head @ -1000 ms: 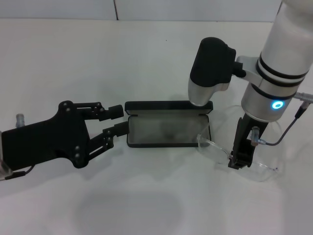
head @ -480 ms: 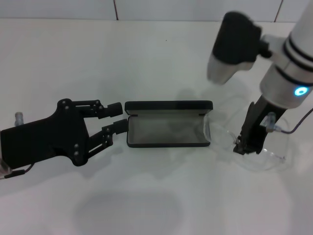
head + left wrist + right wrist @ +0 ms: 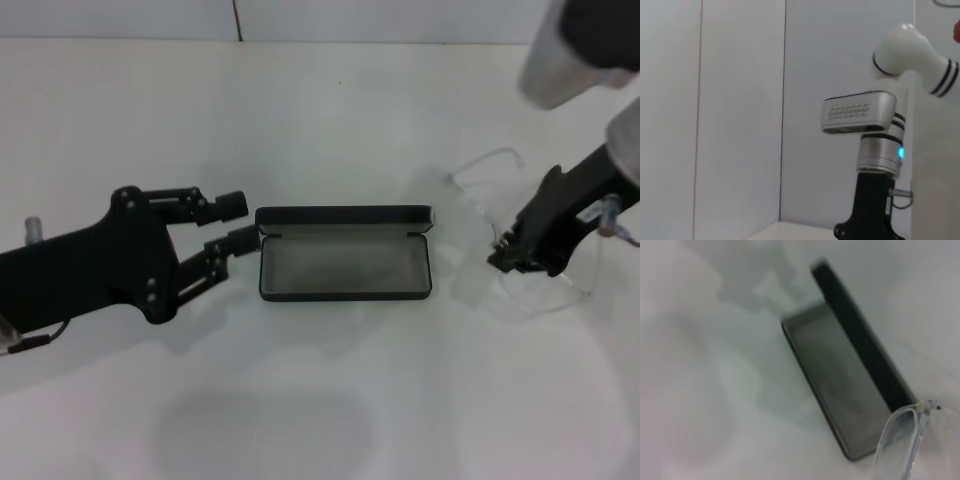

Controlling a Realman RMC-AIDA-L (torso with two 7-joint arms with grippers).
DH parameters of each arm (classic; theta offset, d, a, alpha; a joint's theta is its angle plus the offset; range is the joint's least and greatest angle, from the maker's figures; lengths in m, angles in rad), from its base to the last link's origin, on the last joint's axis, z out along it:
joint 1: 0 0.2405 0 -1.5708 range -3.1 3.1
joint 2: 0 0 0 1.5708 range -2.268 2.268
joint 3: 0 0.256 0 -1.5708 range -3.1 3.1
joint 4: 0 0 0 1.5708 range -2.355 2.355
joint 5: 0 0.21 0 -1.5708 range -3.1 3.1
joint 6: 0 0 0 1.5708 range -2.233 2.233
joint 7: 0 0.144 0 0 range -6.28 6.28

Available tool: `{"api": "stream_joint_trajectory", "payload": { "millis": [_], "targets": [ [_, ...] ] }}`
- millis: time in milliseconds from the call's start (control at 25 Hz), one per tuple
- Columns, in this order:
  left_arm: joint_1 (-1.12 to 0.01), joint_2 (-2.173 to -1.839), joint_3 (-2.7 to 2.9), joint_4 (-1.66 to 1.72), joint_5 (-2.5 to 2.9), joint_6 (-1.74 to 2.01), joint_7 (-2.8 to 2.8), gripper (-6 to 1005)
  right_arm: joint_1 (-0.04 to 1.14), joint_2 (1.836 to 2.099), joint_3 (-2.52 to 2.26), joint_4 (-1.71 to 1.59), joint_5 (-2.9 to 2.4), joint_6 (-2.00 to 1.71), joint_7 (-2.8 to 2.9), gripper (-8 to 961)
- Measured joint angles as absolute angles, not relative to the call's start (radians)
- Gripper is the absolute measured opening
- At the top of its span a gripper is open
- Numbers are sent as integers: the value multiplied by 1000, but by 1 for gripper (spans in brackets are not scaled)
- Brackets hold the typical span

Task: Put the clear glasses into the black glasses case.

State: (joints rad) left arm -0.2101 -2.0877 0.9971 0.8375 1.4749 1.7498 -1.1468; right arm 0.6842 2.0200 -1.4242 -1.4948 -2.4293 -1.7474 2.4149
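The black glasses case [image 3: 345, 268] lies open at the table's middle, its lid [image 3: 345, 215] standing up at the back and its grey lining bare. In the right wrist view the case [image 3: 840, 395] shows slantwise, with part of the clear glasses [image 3: 900, 440] at the edge. My right gripper [image 3: 508, 256] is shut on the clear glasses [image 3: 555, 300], holding them right of the case and apart from it; one clear temple [image 3: 480, 162] sticks up and back. My left gripper [image 3: 238, 222] is open just off the case's left end, with nothing between its fingers.
The white table [image 3: 320, 400] runs out to a white wall at the back. The left wrist view shows only my right arm [image 3: 880, 150] against the wall. The right arm's forearm and wrist camera [image 3: 575, 50] hang over the far right corner.
My right gripper has swung right and away from the case's right end, carrying the clear glasses with it. The left gripper has shifted slightly left.
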Motion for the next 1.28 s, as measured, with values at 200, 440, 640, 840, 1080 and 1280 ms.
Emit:
{"api": "stream_joint_trajectory", "payload": {
  "millis": [200, 440, 640, 840, 1080, 1280],
  "targets": [
    [-222, -2088, 1006, 837, 1383, 1755, -1151, 272, 535, 2019, -1293, -1556, -2147, -1731, 2213, 112],
    [-260, -2089, 1018, 842, 1286, 1755, -1174, 271, 417, 2016, -1217, -1493, -1894, -1751, 1958, 111],
    [-321, -2090, 1022, 844, 1265, 1755, -1175, 270, 368, 2023, -1242, -1345, -1775, -1762, 1734, 111],
    [-393, -2091, 1070, 839, 1247, 1750, -1178, 157, 370, 2021, -1250, -1184, -1664, -1788, 1511, 111],
    [-466, -2094, 1142, 792, 1228, 1727, -1174, 65, 378, 2024, -1278, -1092, -1612, -1790, 1355, 111],
    [-491, -2095, 1189, 716, 1213, 1716, -1156, 56, 378, 2025, -1306, -1037, -1531, -1786, 1205, 112]
  ]
}}
